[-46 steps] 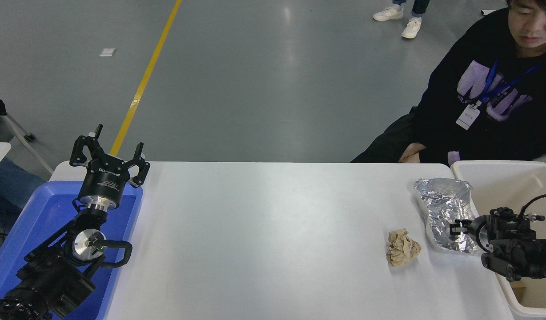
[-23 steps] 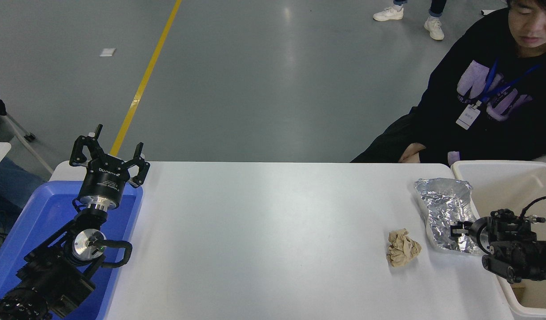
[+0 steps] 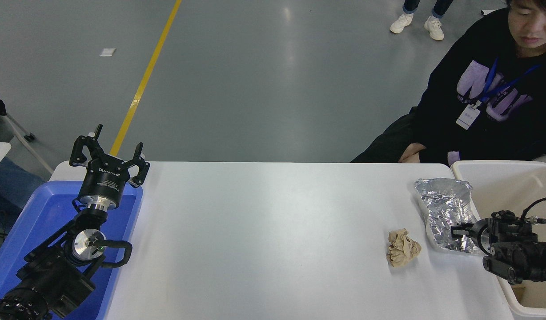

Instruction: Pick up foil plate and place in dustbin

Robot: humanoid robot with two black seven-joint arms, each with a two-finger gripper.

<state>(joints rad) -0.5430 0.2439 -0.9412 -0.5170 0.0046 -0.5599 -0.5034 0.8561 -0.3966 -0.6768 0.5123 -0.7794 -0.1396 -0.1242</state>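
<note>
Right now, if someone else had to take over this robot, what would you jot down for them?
Left gripper: parked over the blue tray at the table's left, jaws open, holding nothing.
Right gripper: low over the near end of the foil plate; whether it has a grip cannot be seen.
Foil plate: flat on the white table, far right, right beside the dustbin. A crumpled paper ball lies just left of it.
Done: the reach to the plate.
Left: grip, lift, carry right, drop in the dustbin.
A person sits at the far right corner.
</note>
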